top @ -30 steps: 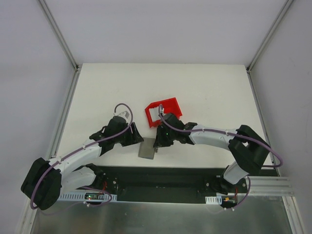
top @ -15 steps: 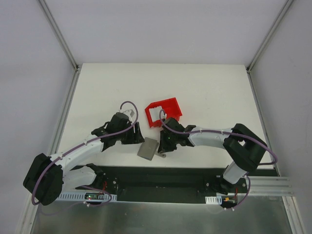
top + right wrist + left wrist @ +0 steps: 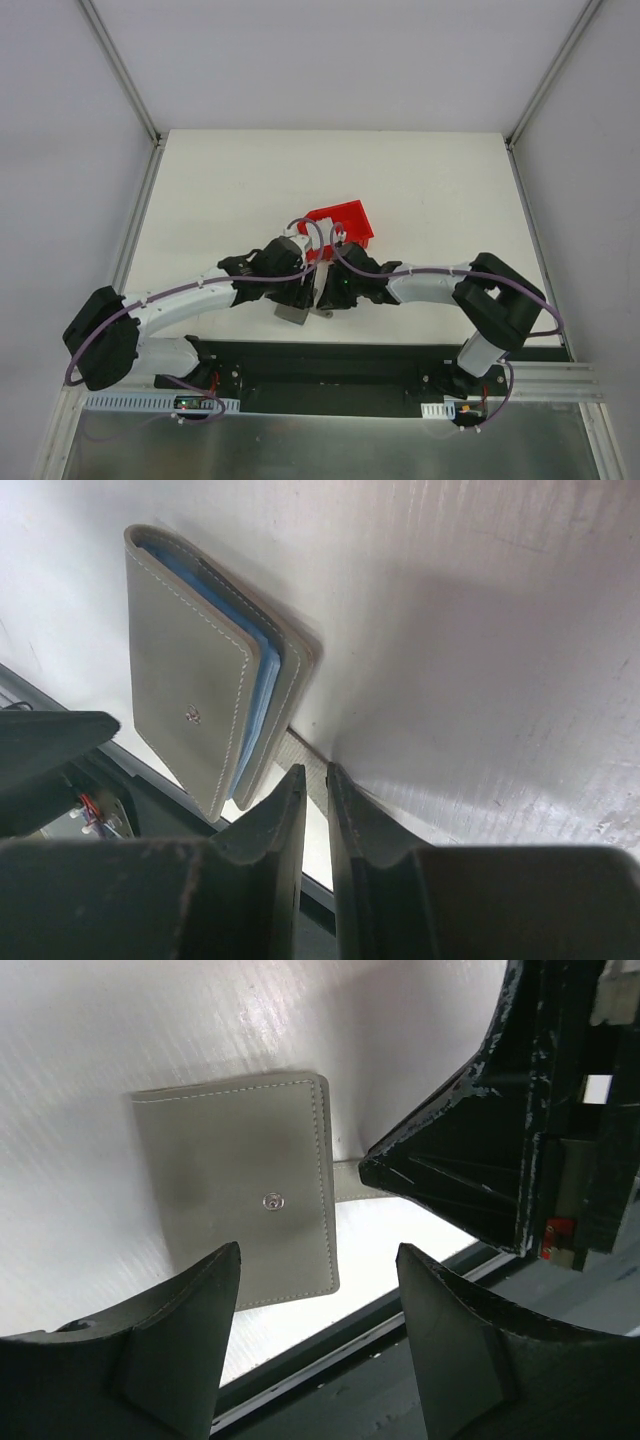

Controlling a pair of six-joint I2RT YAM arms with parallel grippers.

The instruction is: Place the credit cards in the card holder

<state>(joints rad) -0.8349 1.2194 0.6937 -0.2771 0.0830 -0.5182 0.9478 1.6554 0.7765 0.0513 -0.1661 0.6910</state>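
Note:
The card holder [image 3: 235,1195] is a grey wallet, folded shut and lying flat near the table's front edge, snap facing up. It also shows in the right wrist view [image 3: 190,695], with a blue lining at its open edge, and in the top view [image 3: 292,313]. My left gripper [image 3: 318,1260] is open and empty, just above the wallet's near edge. My right gripper [image 3: 315,772] is pinched almost shut on the thin grey tab [image 3: 347,1181] that sticks out from the wallet's side. The credit cards are in the red bin, partly hidden behind the arms' hoses.
A red plastic bin [image 3: 345,220] stands just behind the two grippers. Both grippers [image 3: 312,288] are close together over the wallet. The dark base rail [image 3: 330,360] runs right along the table's front edge.
My left arm has swung right and now hovers over the wallet, close to the right gripper. The right gripper has come down beside the wallet, which has shifted slightly.

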